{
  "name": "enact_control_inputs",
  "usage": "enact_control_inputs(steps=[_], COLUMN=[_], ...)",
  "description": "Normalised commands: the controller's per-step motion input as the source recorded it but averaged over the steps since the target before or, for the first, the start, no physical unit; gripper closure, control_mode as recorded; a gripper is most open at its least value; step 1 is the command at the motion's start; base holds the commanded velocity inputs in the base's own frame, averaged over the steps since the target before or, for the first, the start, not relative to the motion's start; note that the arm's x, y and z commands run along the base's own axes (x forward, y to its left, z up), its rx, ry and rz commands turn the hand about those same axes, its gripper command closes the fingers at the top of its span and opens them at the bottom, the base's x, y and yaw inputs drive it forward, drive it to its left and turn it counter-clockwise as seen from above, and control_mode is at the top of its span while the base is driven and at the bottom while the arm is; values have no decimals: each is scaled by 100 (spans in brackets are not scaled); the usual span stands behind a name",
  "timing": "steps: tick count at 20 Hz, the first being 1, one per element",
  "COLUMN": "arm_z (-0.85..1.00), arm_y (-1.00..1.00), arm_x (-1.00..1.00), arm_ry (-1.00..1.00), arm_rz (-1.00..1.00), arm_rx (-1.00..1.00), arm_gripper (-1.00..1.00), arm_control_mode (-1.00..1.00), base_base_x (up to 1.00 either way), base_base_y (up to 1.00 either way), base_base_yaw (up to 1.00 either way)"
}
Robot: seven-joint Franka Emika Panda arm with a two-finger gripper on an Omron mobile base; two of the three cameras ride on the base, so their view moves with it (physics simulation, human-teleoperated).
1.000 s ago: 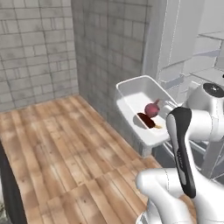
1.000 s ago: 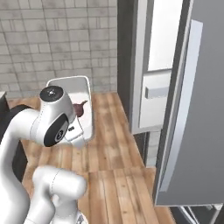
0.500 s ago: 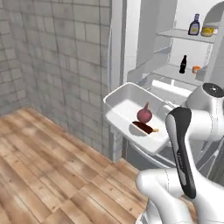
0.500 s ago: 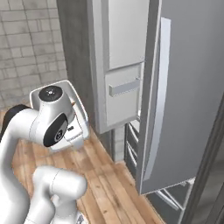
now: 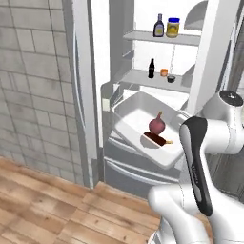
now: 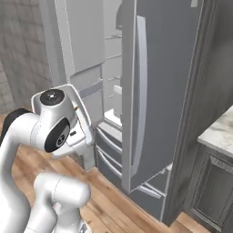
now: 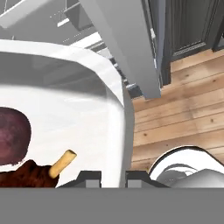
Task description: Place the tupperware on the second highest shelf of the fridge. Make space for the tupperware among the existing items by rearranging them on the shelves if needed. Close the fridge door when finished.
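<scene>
gripper (image 7: 113, 177) clamped on tupperware (image 5: 138, 114) rim, at 6 o'clock in hand view | tub tilted, held before open fridge (image 5: 209, 62), holds red onion (image 5: 157, 125) plus brown food | shelves (image 5: 157, 80): dark bottle (image 5: 158, 25), yellow jar (image 5: 173, 27) at 12 o'clock; black bottle (image 5: 151, 68), orange pot (image 5: 164, 72) below | fridge door (image 6: 159, 82) open

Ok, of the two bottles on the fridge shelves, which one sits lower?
The small black bottle. It stands on the lower of the two shelves, left of the orange pot; the labelled bottle stands above, beside the yellow jar.
</scene>
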Motion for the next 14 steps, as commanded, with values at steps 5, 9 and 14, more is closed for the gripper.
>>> enact_control_inputs(steps=[5, 9, 14], arm_z=[0, 0, 0], arm_y=[0, 0, 0], arm_x=[0, 0, 0], arm_ry=[0, 0, 0], arm_rz=[0, 0, 0], arm_rx=[0, 0, 0], arm_gripper=[100, 100, 100], arm_control_mode=[100, 100, 100], base_base_x=[1, 8, 13], base_base_y=[61, 85, 71], base_base_yaw=[-55, -48, -45])
